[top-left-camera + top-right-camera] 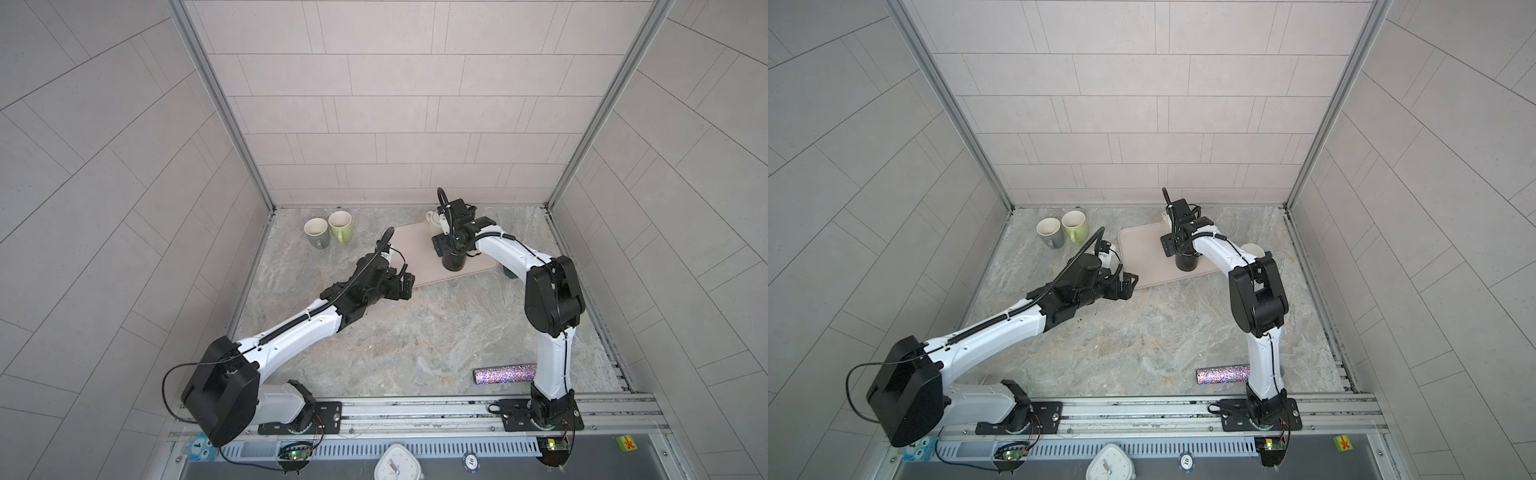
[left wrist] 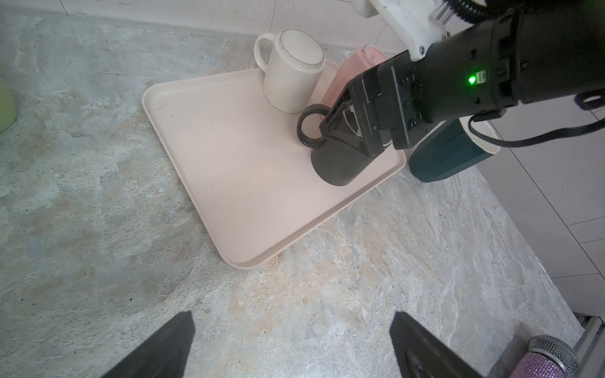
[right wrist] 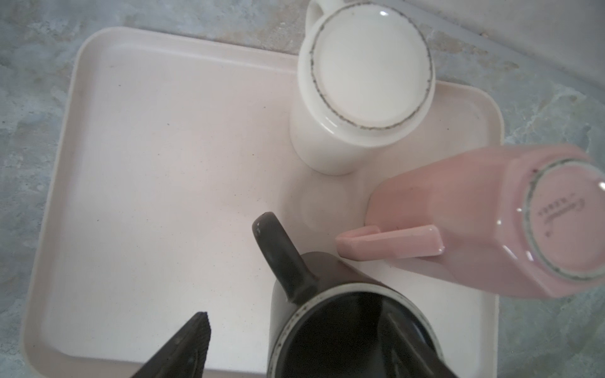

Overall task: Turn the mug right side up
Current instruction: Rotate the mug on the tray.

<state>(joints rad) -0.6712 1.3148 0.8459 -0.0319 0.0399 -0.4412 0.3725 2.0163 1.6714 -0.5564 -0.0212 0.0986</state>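
A dark mug stands near the front right corner of a pale pink tray. Its up-facing end has a pale speckled ring and looks like the open mouth, though the gripper partly covers it. My right gripper hangs over it, open. One finger stands clear of the wall on the handle side. The other finger lies across the dark round end. My left gripper is open above bare counter, short of the tray's near corner.
On the tray's far side, a white mug and a pink mug stand base up. A teal mug stands off the tray's right edge. Green and grey mugs stand upright at back left. A glittery cylinder lies front right.
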